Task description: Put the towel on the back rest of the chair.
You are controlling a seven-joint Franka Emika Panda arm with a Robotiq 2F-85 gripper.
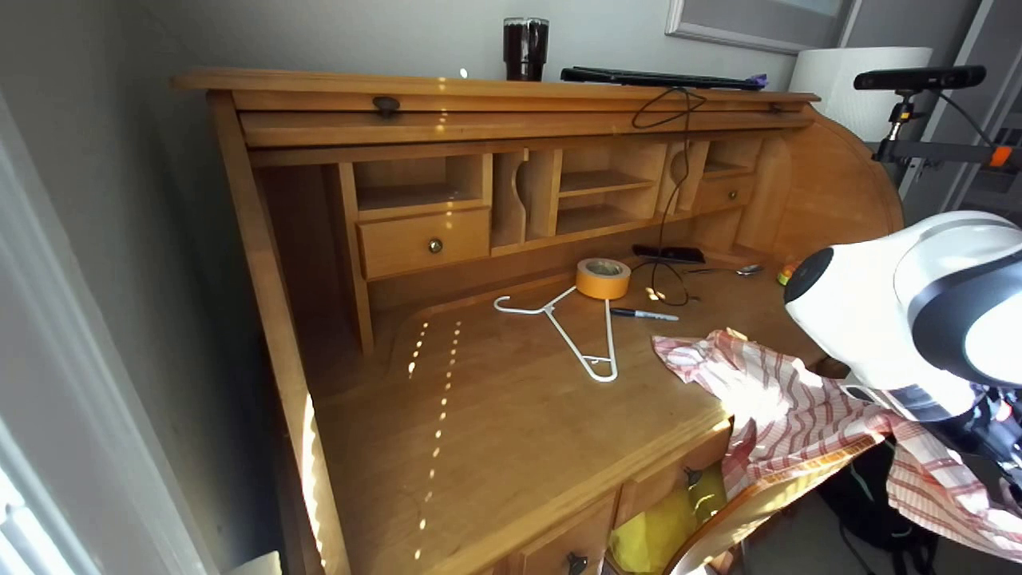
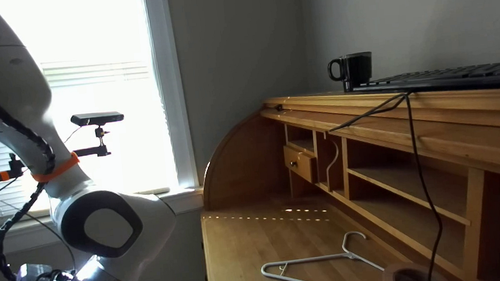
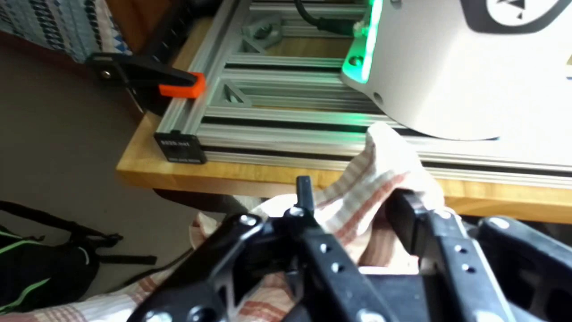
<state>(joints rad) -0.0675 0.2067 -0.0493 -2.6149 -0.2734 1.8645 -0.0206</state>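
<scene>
One tool (image 3: 351, 190) — fingertips (image 3: 304, 190) in wrist view only — straddles striped towel (image 3: 359, 203).

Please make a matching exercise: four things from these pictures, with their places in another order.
Things
1. red-striped white cloth towel
2. white triangular plastic hanger
3. flat black keyboard
4. black backpack with green trim

Places
A. on the brown wooden desk's top ledge
B. on the grey floor
C. over the wooden chair's back rest
D. flat on the work surface

Pairs: 1C, 2D, 3A, 4B
</scene>
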